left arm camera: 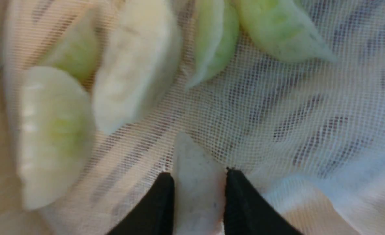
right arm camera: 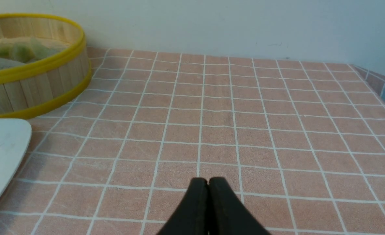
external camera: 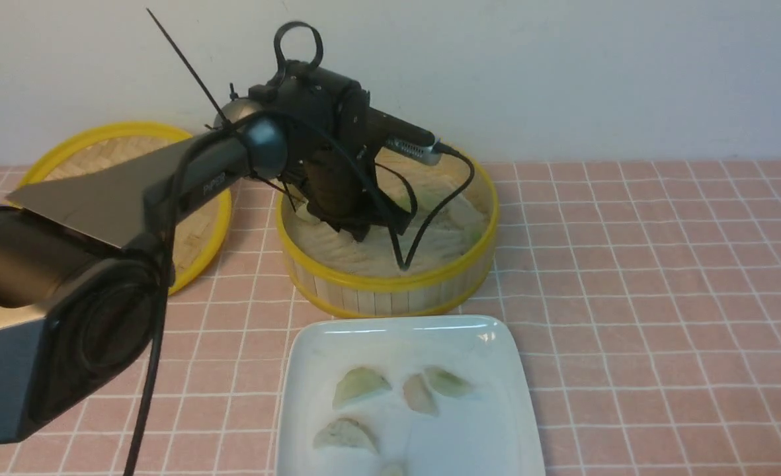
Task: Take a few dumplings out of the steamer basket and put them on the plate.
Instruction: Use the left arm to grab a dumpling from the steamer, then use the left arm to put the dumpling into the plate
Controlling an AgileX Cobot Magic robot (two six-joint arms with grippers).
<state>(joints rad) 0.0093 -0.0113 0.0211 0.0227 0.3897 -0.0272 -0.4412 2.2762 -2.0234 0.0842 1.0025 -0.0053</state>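
The steamer basket (external camera: 390, 291) stands behind the white plate (external camera: 311, 370). My left gripper (external camera: 364, 231) reaches down inside the basket. In the left wrist view its gripper (left arm camera: 197, 174) has both black fingers pressed against the sides of a whitish dumpling (left arm camera: 195, 195) lying on the mesh liner. Several more pale green and whitish dumplings (left arm camera: 135, 65) lie just beyond it. Several dumplings (external camera: 360, 385) lie on the plate. My right gripper (right arm camera: 208, 180) is shut and empty over the tablecloth, to the right of the basket (right arm camera: 32, 85) and the plate (right arm camera: 0, 147); it is out of the front view.
The flat woven lid (external camera: 99, 149) lies to the left of the basket, partly behind my left arm. A white mesh cloth (left arm camera: 293, 114) lines the basket floor. A pink checked cloth (external camera: 661, 297) covers the table, with a wall behind.
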